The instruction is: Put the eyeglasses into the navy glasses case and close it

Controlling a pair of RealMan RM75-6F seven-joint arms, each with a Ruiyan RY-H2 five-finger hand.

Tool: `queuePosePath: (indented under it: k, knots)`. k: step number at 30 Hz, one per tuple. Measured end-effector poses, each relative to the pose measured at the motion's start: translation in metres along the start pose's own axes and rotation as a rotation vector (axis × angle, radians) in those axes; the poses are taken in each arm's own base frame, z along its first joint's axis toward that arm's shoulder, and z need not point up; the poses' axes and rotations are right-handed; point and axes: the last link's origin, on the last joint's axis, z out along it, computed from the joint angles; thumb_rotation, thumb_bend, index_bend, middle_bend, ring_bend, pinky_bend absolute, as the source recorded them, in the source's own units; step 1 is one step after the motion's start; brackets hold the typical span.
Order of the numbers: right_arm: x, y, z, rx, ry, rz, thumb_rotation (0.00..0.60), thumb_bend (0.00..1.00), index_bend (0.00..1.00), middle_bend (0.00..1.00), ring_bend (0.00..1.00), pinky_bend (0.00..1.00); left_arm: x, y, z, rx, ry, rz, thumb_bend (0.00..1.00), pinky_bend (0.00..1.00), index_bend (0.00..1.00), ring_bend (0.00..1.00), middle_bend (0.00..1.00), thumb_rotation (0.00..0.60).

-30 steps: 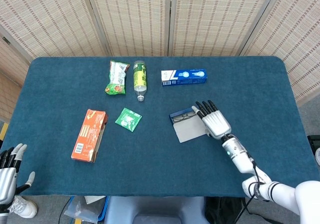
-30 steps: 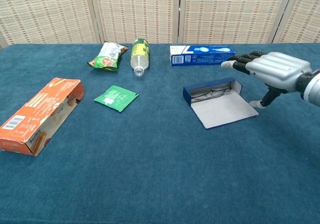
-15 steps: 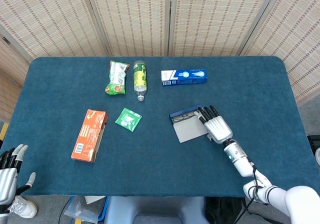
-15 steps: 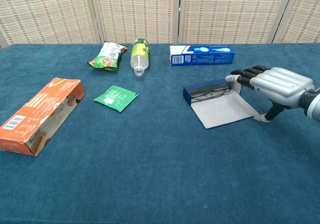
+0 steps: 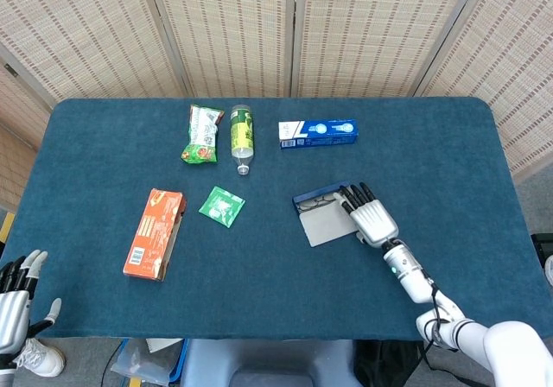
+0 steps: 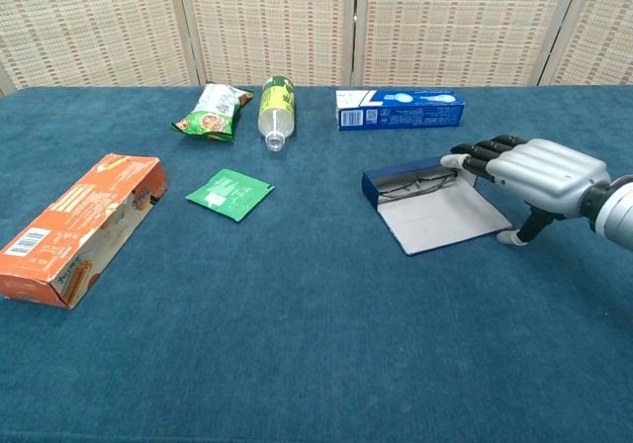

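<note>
A: Where do the eyeglasses [image 6: 415, 181] stand in the job?

B: They already lie inside the navy glasses case [image 6: 432, 204], in the tray half on the side toward the toothpaste box [image 6: 399, 108]. The first part looks done. The lid flap lies flat on the blue table [image 6: 297, 344], on the near side of the tray, so the case is not closed yet.

A: And the right hand [image 6: 534, 166]?

B: It sits at the case's right end, palm down, fingers stretched out together and holding nothing. Its dark fingertips [image 6: 475, 153] reach over the tray's right corner; whether they touch it cannot be told. The thumb points down just beside the lid's right edge.

A: What remains, then?

B: By his reading, only folding the lid up over the tray and pressing it shut.

A: The left hand [image 5: 15, 296]?

B: Far to the case's left, off the table's front corner, fingers spread and empty.
</note>
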Motion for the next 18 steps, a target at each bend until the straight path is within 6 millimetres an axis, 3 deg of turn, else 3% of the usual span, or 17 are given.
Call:
queuePosePath:
  k: [9,18]
  knots:
    - [0.002,-0.003,0.006,0.003,0.019,0.009,0.600,0.28,0.00,0.00,0.00,0.00,0.000,-0.002,0.000,0.003,0.004,0.000,0.36,0.00,0.00,0.00,0.00,0.600]
    - [0.010,-0.004,0.012,0.011,0.041,0.008,0.600,0.28,0.00,0.00,0.00,0.00,0.000,-0.003,-0.001,0.007,0.004,0.000,0.36,0.00,0.00,0.00,0.00,0.600]
